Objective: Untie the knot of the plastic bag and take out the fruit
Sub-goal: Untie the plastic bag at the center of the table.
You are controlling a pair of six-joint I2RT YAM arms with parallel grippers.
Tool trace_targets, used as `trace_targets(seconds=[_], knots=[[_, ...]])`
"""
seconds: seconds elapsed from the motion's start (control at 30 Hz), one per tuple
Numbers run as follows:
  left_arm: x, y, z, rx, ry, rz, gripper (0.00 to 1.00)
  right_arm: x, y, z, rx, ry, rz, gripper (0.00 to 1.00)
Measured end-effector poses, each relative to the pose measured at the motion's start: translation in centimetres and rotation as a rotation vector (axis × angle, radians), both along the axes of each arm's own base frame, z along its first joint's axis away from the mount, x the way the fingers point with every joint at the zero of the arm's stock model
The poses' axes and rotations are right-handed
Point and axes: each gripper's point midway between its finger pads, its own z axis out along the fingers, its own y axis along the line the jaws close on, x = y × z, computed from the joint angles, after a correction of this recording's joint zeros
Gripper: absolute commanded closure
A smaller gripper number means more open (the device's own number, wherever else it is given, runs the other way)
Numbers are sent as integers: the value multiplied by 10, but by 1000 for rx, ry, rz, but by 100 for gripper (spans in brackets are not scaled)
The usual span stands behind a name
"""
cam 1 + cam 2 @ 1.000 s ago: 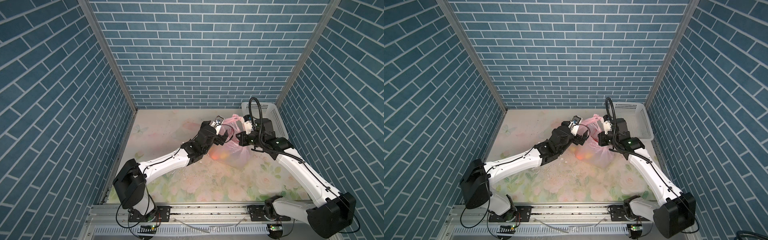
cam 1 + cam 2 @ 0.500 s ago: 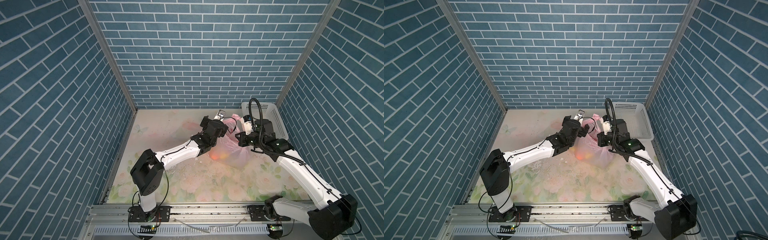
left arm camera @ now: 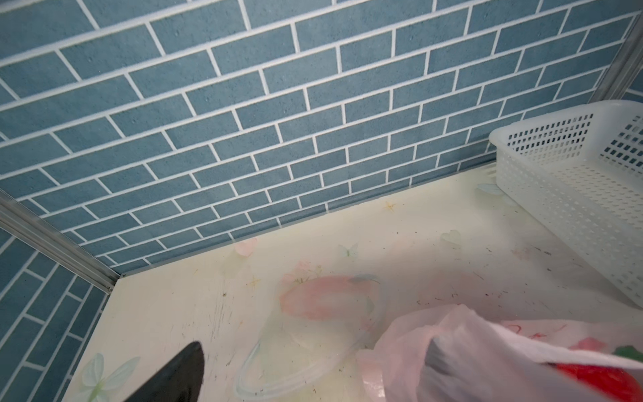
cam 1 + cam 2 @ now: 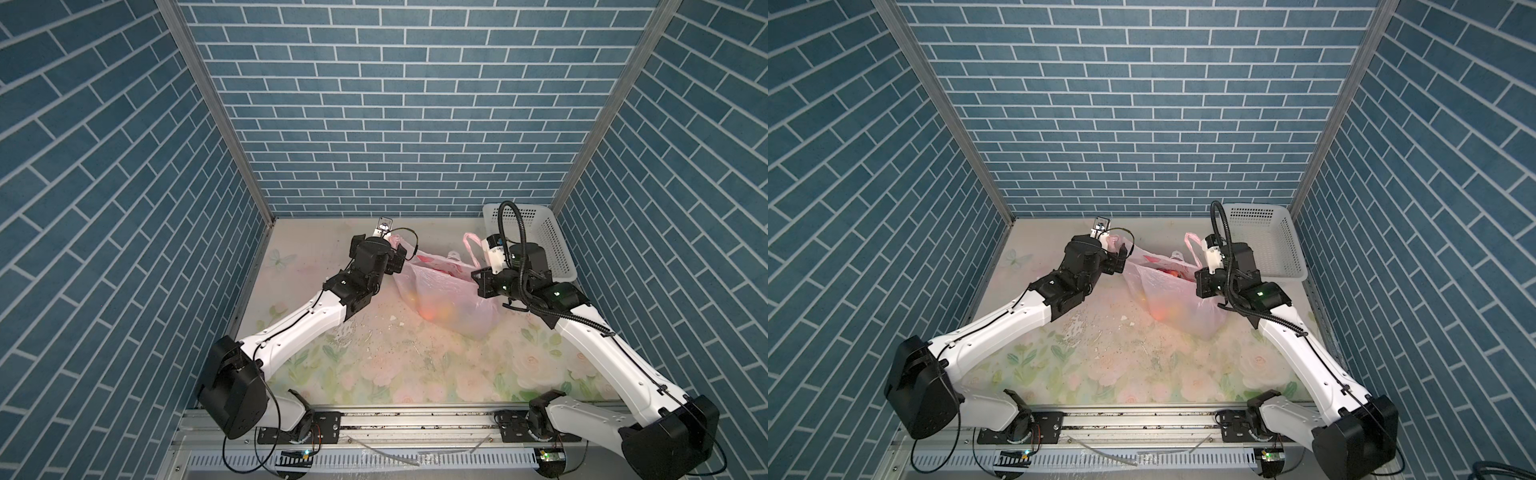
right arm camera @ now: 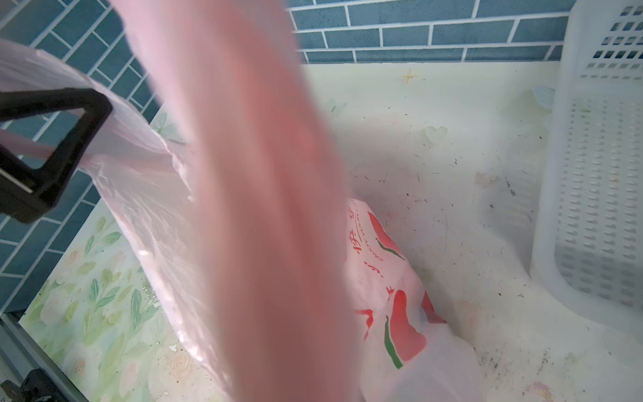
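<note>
Now | bag (image 4: 453,299): beside basket (image 4: 544,245), holds fruit (image 3: 591,379) | left wrist view: red fruit; top views: orange glow | left gripper (image 4: 398,261): spread, film over finger (image 5: 97,115) | right gripper (image 4: 477,272): clamped on bag

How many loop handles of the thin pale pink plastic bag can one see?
2. One pale pink loop handle drapes over the open left gripper; the other loop handle is held by the shut right gripper. None seems hidden.

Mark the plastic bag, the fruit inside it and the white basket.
plastic bag (image 4: 457,291): a top view, pink side film.
fruit (image 4: 431,311): a top view, orange glow through the film.
white basket (image 3: 574,222): left wrist view, perforated side wall.
</note>
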Motion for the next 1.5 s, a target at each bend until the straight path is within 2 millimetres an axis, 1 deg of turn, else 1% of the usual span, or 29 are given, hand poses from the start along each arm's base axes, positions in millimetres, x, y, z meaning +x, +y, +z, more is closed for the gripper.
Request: trace_targets(seconds=[0.13, 0.2, 0.27, 0.37, 0.5, 0.6, 0.63, 0.7, 0.77, 0.83, 0.87, 0.9, 0.93, 0.97, 1.0, 1.1, 1.23, 1.33, 1.4, 1.47, 1.5], knots=[[-12, -4, -19, -13, 58, -89, 1, 0, 0, 0, 0, 0, -1, 100], [-18, -10, -21, -31, 72, -140, 3, 0, 0, 0, 0, 0, 0, 100], [-22, -14, -16, -50, 67, -175, 7, 0, 0, 0, 0, 0, 0, 100], [-28, -19, 1, -81, 32, -225, 14, 0, 0, 0, 1, 1, 1, 100], [-30, -26, 18, -122, -11, -294, 16, 0, 1, -1, 3, 4, 6, 100], [-28, -34, 22, -135, -14, -345, 18, -1, 3, -2, 3, 8, 12, 100], [-28, -39, 23, -138, -11, -365, 21, -1, 3, -2, 3, 8, 13, 100], [-25, -50, 25, -140, -7, -410, 31, -1, 4, -2, 3, 8, 15, 100], [-22, -58, 25, -141, -3, -439, 39, -1, 4, -2, 3, 9, 16, 100], [-20, -61, 24, -139, -1, -449, 46, -2, 4, -2, 3, 9, 16, 100], [-20, -61, 23, -140, 0, -449, 53, -2, 4, -2, 3, 10, 16, 100], [-20, -61, 24, -142, -1, -448, 63, -2, 4, -2, 3, 10, 17, 100], [-19, -60, 25, -141, -6, -448, 75, -1, 5, -3, 3, 11, 17, 100], [-18, -59, 26, -146, -10, -444, 82, -1, 5, -3, 2, 13, 18, 100], [-17, -58, 27, -148, -12, -441, 85, -1, 5, -5, 0, 15, 19, 100], [-15, -54, 26, -151, -8, -425, 93, 0, 6, -8, -4, 23, 19, 100], [-18, -49, 24, -149, 16, -408, 99, 3, 7, -16, -23, 39, 24, 100], [-27, -42, 33, -157, 14, -401, 100, 9, 10, -29, -54, 67, 37, 100], [-36, -36, 45, -168, 3, -399, 100, 13, 12, -39, -73, 90, 47, 100], [-47, -29, 54, -183, -6, -400, 100, 18, 16, -41, -82, 97, 65, 100], [-53, -25, 56, -189, -6, -396, 100, 21, 20, -38, -82, 94, 78, 100]])
